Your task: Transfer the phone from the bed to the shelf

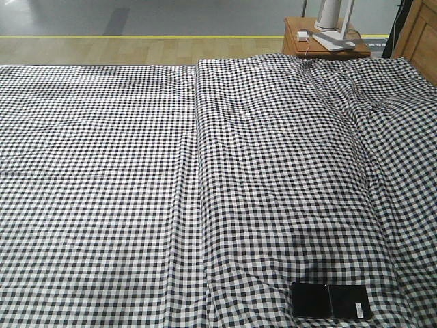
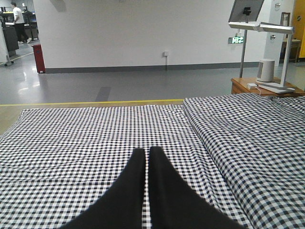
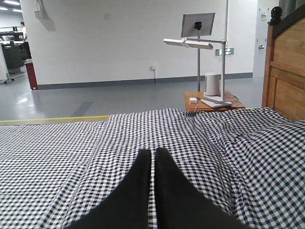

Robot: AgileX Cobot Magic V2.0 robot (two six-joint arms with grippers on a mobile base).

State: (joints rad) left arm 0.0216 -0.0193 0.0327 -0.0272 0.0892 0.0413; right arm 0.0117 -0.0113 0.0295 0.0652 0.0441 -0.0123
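The phone (image 1: pixel 332 301) lies flat on the bed (image 1: pixel 102 171), down at the near edge toward the right corner, untouched. Both arms hover over the sheet, the left gripper (image 2: pixel 146 150) with jaws pressed together and empty, the right gripper (image 3: pixel 153 151) the same. The right arm looks the natural pick: spread wide, come down across the phone's narrow width, and press into the soft sheet to catch that thin rim.
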